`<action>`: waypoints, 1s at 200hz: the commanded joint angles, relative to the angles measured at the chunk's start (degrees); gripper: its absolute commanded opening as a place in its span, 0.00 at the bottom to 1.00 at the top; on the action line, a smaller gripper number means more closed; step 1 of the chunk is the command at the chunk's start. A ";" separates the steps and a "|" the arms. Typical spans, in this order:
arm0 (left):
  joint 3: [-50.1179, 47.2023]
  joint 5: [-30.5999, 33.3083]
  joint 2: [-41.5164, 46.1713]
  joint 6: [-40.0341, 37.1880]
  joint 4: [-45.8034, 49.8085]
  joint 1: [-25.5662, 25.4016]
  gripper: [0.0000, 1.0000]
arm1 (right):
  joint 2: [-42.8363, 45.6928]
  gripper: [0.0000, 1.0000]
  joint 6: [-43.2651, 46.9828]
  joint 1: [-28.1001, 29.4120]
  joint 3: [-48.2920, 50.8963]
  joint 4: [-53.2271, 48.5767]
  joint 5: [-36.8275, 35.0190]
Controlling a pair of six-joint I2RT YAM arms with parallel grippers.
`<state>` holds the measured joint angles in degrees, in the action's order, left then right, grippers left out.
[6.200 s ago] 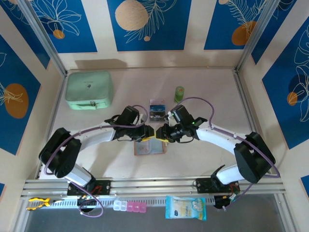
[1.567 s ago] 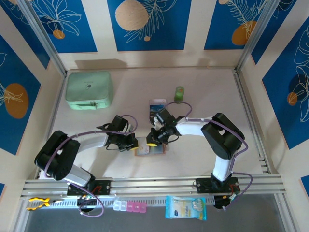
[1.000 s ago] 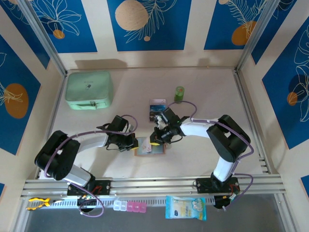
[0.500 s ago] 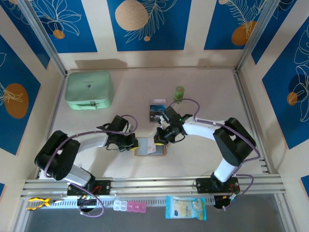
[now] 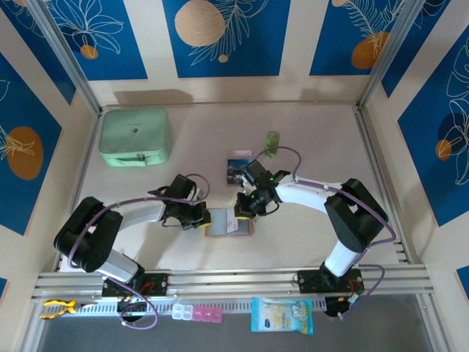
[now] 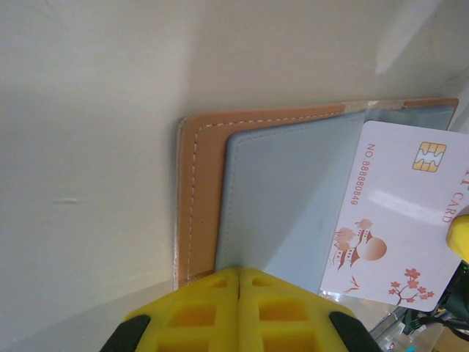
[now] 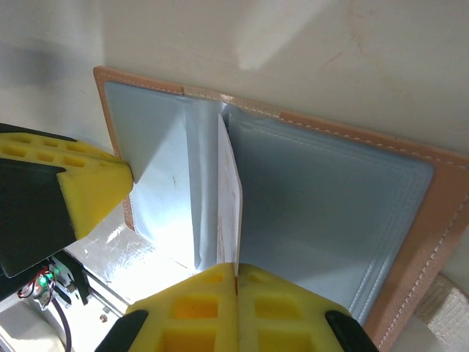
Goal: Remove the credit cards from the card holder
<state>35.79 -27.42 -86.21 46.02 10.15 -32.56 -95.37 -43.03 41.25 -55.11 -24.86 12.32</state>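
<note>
While we are looking down from the top camera, the card holder (image 5: pixel 229 223) is lying open on the tabletop (image 5: pixel 322 139), near the middle. Our left pincer (image 5: pixel 203 218) is meeting its left edge and our right pincer (image 5: pixel 240 213) is reaching in from the far side. Other credit cards (image 5: pixel 237 166) are lying just beyond, apart from the holder, so we are judging the job partly done.

Through the left wrist camera, our left pincer (image 6: pixel 239 293) is clenched on the near edge of the card holder (image 6: pixel 201 205), apparently pinching the grey-blue pocket panel. We are anchoring the holder this way so it is not sliding along with the card. The pale credit card (image 6: pixel 392 220) is sticking well out of its pocket, chip uppermost.

Through the right wrist camera, our right pincer (image 7: pixel 236 275) is clamped on that 1 pale credit card (image 7: pixel 229 194), which is standing edge-on at the fold of the card holder (image 7: pixel 330 205). Gripping its thin edge is letting us draw it straight out. The left pincer (image 7: pixel 88 189) is bracing the opposite flap, giving us a counter-pull.
</note>
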 commanded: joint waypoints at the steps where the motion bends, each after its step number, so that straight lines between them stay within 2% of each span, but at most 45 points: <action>1: 1.12 0.17 -2.15 0.26 1.42 -1.52 0.00 | -0.61 0.05 0.57 0.57 -1.09 -2.10 -0.71; 142: 5.34 0.02 -6.67 0.93 0.45 -5.68 0.00 | -1.21 0.05 0.11 0.84 -1.22 -1.50 -0.23; 200: 4.78 4.63 -2.75 -0.49 5.07 -4.99 0.00 | 2.92 0.05 2.55 0.15 -5.53 -7.68 -2.65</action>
<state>40.71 -26.59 -90.98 46.39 10.22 -37.76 -95.39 -42.59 41.63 -57.69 -27.94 11.25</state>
